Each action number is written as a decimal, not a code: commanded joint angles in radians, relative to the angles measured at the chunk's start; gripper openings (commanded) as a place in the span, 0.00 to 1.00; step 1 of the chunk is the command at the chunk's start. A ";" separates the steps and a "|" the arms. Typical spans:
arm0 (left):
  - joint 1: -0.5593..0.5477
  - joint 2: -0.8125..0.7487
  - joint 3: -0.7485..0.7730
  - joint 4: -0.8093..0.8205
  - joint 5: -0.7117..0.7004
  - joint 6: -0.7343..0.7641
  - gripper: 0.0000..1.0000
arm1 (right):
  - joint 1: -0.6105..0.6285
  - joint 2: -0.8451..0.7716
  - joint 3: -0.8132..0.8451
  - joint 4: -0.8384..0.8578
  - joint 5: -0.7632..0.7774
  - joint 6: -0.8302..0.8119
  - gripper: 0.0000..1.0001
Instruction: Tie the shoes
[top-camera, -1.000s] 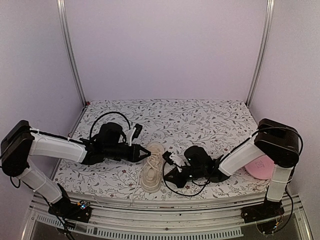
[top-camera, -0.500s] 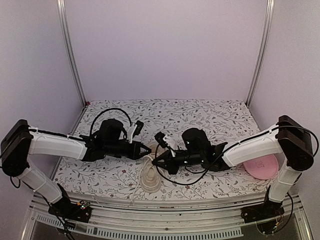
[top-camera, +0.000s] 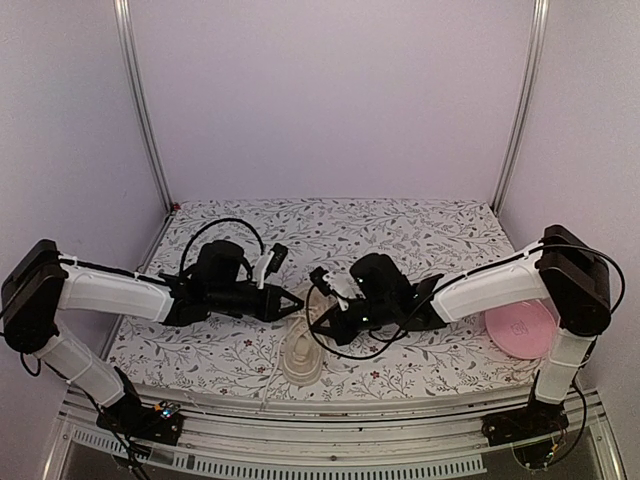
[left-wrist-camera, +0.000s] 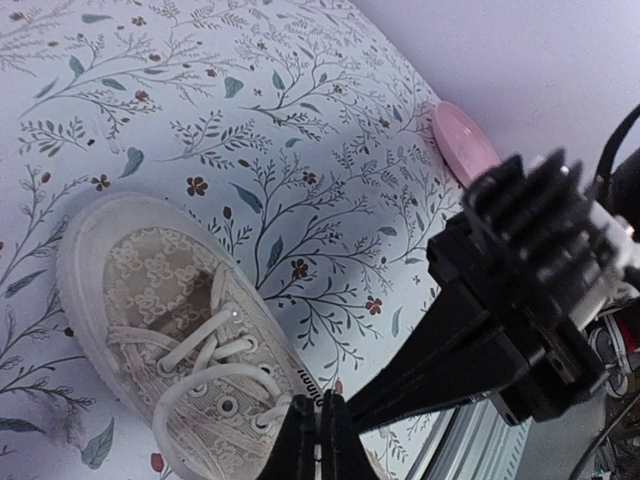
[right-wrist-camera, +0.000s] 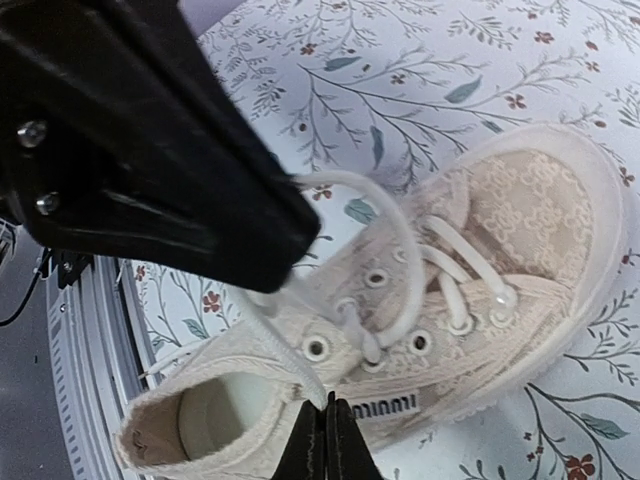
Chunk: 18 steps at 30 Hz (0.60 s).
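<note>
The left gripper (top-camera: 296, 303) and the right gripper (top-camera: 318, 325) are both pinched tight, each on a strand of the laces (left-wrist-camera: 200, 342), with their tips nearly meeting. A pull that is too hard or uneven could slip a strand free or drag the loose shoe (top-camera: 300, 358) along, and the close tips might knock together. The shoe lies just below both tips, its heel trailing out on the near side.

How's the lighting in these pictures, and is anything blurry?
Top external view: soft, even, lilac-tinted light, only faint shadows. Left wrist view: sneaker crisp, the nearby right gripper slightly soft. Right wrist view: left gripper a dark, blurred mass, the sneaker behind it sharp.
</note>
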 joint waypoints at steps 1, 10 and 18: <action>0.016 -0.016 -0.023 0.106 0.054 0.016 0.00 | -0.040 0.006 0.038 -0.104 0.037 0.024 0.02; 0.015 -0.040 -0.124 0.241 0.150 0.062 0.00 | -0.073 0.029 0.106 -0.155 -0.004 0.001 0.02; 0.011 -0.077 -0.266 0.313 0.193 0.088 0.00 | -0.071 0.035 0.088 -0.168 -0.083 -0.008 0.02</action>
